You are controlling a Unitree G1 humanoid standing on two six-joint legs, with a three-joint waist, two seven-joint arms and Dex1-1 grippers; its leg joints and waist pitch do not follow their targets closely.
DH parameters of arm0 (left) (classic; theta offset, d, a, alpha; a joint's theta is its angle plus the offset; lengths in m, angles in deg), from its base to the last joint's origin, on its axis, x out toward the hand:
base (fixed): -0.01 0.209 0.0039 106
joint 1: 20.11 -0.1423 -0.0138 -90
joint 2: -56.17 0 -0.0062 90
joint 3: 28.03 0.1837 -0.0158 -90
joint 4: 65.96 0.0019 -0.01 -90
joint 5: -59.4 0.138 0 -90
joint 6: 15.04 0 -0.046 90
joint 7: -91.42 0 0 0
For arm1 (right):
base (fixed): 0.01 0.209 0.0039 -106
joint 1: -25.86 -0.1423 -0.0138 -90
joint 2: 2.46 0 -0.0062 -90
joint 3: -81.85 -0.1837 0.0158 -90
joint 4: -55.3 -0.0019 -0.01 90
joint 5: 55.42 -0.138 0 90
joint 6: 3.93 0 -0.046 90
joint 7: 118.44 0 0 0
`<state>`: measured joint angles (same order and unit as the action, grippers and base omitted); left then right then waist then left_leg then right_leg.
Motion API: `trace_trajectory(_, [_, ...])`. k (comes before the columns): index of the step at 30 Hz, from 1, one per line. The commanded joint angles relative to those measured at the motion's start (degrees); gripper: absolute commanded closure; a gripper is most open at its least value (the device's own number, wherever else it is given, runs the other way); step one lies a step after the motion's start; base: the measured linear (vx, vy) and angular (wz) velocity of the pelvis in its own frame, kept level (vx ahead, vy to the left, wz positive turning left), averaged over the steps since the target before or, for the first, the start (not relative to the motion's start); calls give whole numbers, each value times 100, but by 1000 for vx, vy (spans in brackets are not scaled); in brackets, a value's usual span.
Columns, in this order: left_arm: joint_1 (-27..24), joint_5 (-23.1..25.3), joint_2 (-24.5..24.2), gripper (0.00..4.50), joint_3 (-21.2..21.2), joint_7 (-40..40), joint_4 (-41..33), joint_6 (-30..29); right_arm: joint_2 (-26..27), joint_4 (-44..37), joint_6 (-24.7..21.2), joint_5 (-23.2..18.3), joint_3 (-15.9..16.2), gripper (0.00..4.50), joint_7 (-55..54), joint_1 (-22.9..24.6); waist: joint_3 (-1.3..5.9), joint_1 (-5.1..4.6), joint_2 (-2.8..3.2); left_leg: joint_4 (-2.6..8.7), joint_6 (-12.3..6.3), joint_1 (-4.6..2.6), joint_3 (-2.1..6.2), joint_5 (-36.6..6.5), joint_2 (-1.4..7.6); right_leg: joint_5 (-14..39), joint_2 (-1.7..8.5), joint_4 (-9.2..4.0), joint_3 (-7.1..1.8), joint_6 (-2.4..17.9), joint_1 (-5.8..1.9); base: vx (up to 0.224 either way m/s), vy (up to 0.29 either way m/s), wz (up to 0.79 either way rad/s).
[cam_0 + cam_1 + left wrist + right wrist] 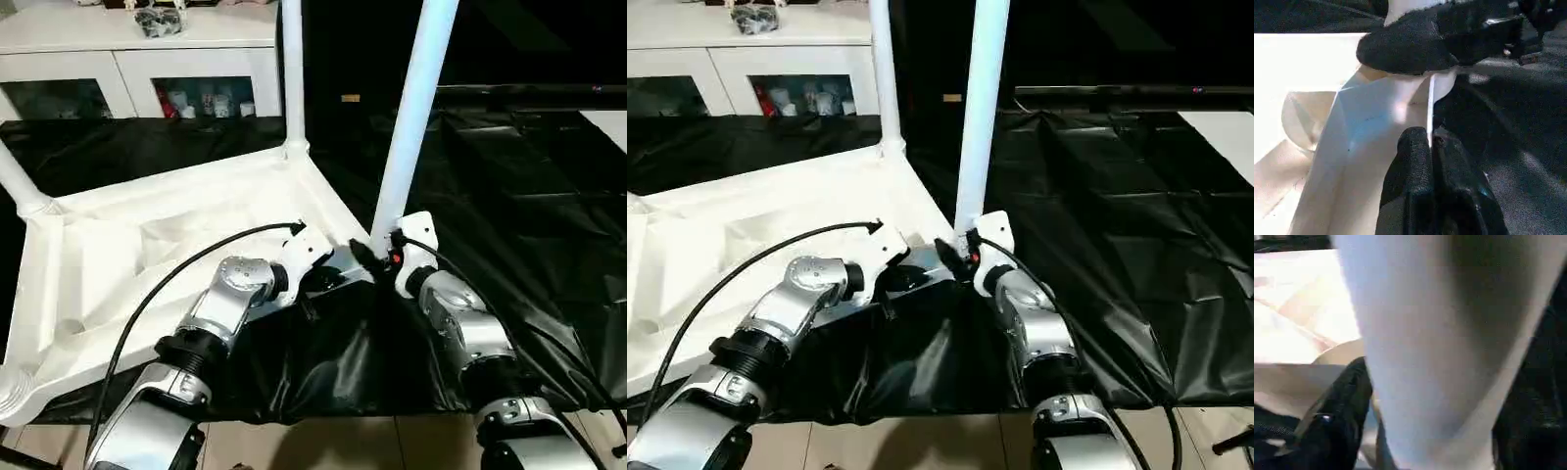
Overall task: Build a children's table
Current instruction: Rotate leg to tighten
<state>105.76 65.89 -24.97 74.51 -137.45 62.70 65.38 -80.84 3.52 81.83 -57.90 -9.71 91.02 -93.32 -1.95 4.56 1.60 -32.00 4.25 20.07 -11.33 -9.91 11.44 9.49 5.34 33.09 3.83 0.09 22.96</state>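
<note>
We see the upturned white tabletop (147, 245) lying on black sheeting (529, 196), ribbed side up. Our left fingers (1437, 166) are clenched together, pressed against its thin rim at the near corner. Our right fingers (1337, 421) straddle the base of the upright leg (411, 117) at that corner socket; grip or release, we cannot tell. Another leg (292, 69) stands beyond them
</note>
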Motion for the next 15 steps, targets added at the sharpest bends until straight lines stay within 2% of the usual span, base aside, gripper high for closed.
trace_trajectory(1, [87, -269, 108, 450, 92, -246, -166, 271, 136, -127, -64, -55, 842, 80, 1180, 167, 280, 4, -83, 376, -270, 1, 100, -1695, 137, 2088, 285, -460, -192, 891, -232, 0, 0, 0])
trace_trajectory(4, [-2, -371, -129, 450, 171, -842, -300, 363, -267, -282, 138, -128, 961, 80, 1978, 261, 296, 50, -97, 338, -398, 17, 74, -1461, 152, 1702, 291, -405, -202, 1019, -254, 0, 0, 0])
trace_trajectory(7, [-58, -439, -321, 450, 220, -1251, -399, 375, -553, -421, 227, -185, 1071, 80, 2584, 341, 306, 71, -89, 323, -438, 25, 65, -1298, 163, 1481, 287, -372, -191, 1123, -266, 0, 0, 0])
trace_trajectory(8, [-85, -469, -414, 450, 247, -1451, -435, 395, -682, -448, 278, -176, 1108, 80, 2798, 364, 311, 86, -98, 310, -493, 41, 59, -1180, 179, 1251, 279, -328, -189, 1220, -280, 0, 0, 0])
trace_trajectory(10, [-110, -496, -499, 450, 272, -1636, -469, 407, -787, -469, 264, -196, 1128, 80, 3003, 375, 315, 86, -91, 298, -518, 29, 48, -1140, 185, 1128, 271, -314, -187, 1296, -268, 0, 0, 0])
trace_trajectory(13, [-147, -558, -755, 450, 324, -2148, -514, 408, -1090, -716, 51, -415, 1226, 80, 3832, 447, 306, 99, -90, 303, -529, 17, 47, -1212, 190, 1204, 279, -324, -184, 1352, -270, 0, 0, 0])
trace_trajectory(15, [-153, -566, -860, 450, 359, -2334, -501, 418, -1158, -826, -55, -484, 1265, 104, 4099, 471, 298, 121, -88, 308, -528, 7, 42, -1276, 204, 1258, 275, -329, -192, 1342, -256, 0, 0, 0])
